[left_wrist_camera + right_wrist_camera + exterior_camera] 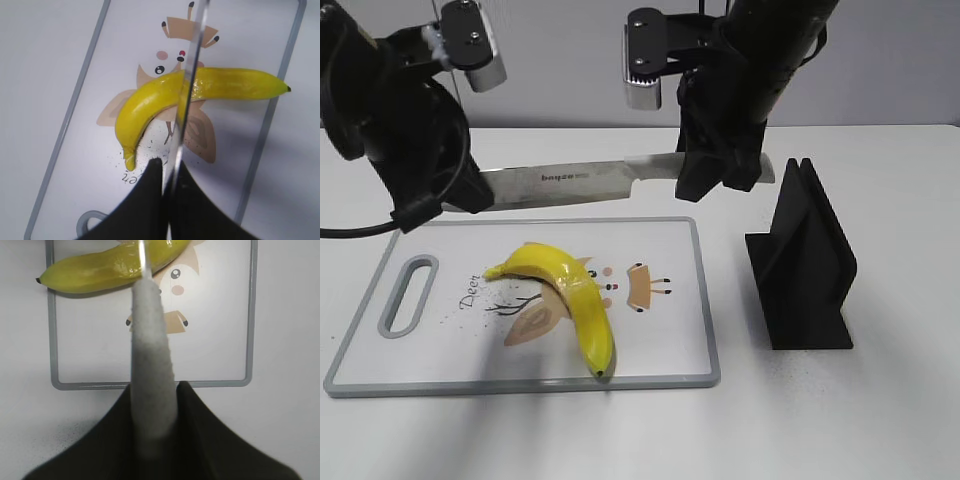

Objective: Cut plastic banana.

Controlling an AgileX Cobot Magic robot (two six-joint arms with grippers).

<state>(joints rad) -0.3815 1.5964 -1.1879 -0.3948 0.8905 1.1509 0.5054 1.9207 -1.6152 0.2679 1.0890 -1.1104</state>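
The plastic banana lies whole on the white cutting board, dark tip toward the front edge. It also shows in the left wrist view and the right wrist view. A knife with a steel blade and grey handle is held level above the board's far edge. My left gripper is shut on the blade's tip end. My right gripper is shut on the knife's handle. From both wrist views the blade crosses over the banana's middle, above it.
A black knife stand sits on the white table right of the board. The board has a grey rim, a handle slot at its left end and a deer drawing under the banana.
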